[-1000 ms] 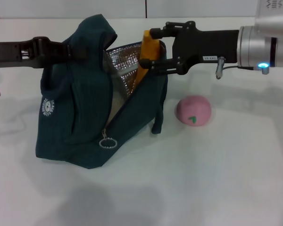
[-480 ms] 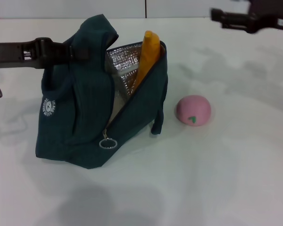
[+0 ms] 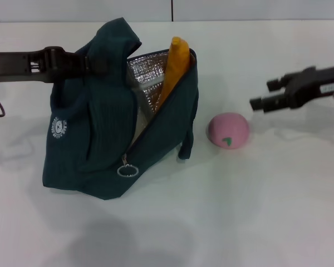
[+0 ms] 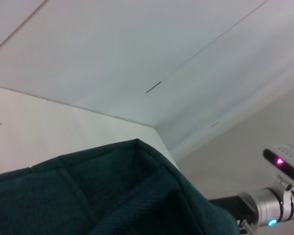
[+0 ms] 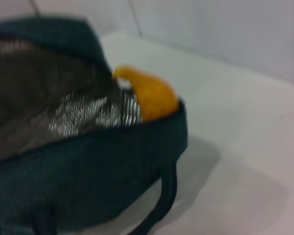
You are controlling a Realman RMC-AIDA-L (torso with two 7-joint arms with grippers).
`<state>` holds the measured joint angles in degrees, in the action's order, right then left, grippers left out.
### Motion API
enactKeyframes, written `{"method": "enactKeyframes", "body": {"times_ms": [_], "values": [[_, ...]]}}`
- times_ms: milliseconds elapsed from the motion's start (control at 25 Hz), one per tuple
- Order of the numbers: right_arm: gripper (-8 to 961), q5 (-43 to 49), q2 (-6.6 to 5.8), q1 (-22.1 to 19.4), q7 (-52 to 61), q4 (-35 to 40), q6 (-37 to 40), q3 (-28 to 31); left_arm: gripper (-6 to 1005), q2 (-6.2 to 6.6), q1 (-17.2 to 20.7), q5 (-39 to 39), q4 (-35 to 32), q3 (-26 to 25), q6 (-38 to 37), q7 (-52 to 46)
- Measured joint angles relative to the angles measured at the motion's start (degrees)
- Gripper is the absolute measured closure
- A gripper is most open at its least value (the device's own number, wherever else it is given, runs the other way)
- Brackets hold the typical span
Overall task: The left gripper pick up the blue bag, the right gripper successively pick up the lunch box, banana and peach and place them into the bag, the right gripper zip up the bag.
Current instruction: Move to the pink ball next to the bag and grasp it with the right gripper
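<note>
Holding the bag (image 3: 108, 128) up by its top edge, left hand (image 3: 80, 61) clamped on the fabric so the mouth gapes. Banana (image 3: 172, 67) propped inside, tip out. Right hand (image 3: 261, 94) empty, fingers apart, beside the bag near the peach (image 3: 228, 130) on the desk (image 3: 239, 211).

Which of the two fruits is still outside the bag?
The small round pink peach, lying on the white table beside the dark teal fabric bag. The long yellow-orange banana stands in the bag's open mouth instead.
</note>
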<state>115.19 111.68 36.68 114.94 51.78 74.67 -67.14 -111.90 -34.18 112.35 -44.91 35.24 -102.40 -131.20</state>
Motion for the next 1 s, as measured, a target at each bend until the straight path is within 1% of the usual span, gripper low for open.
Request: {"method": "enactKeyframes", "body": {"times_ms": [80,200,240,360,760,1000], "values": [[173,2.3,0.62,0.9,0.2,-0.5,0.4,-0.1,966,-0.08,0.0,0.1,0.0,0.0,0.0,0.1],[178,5.1,2.03,1.6,-0.1,-0.9,0.3,-0.3,966,-0.18,0.0,0.2,0.0,0.1,0.0,0.2],[180,6.4,2.72,1.9,-0.4,-0.9,0.1,-0.4,966,-0.22,0.0,0.2,0.0,0.1,0.0,0.2],[188,8.0,3.55,2.4,-0.7,-1.1,-0.2,-0.8,966,-0.28,0.0,0.2,0.0,0.1,0.0,0.4],[233,7.7,3.81,3.4,-1.0,-2.1,-5.2,-8.4,966,-0.27,0.1,0.2,0.0,0.1,-0.1,0.8],[260,7.7,3.82,3.9,-1.8,-2.5,-6.5,-10.2,966,-0.24,-0.1,0.2,0.0,0.1,-0.1,0.8]]}}
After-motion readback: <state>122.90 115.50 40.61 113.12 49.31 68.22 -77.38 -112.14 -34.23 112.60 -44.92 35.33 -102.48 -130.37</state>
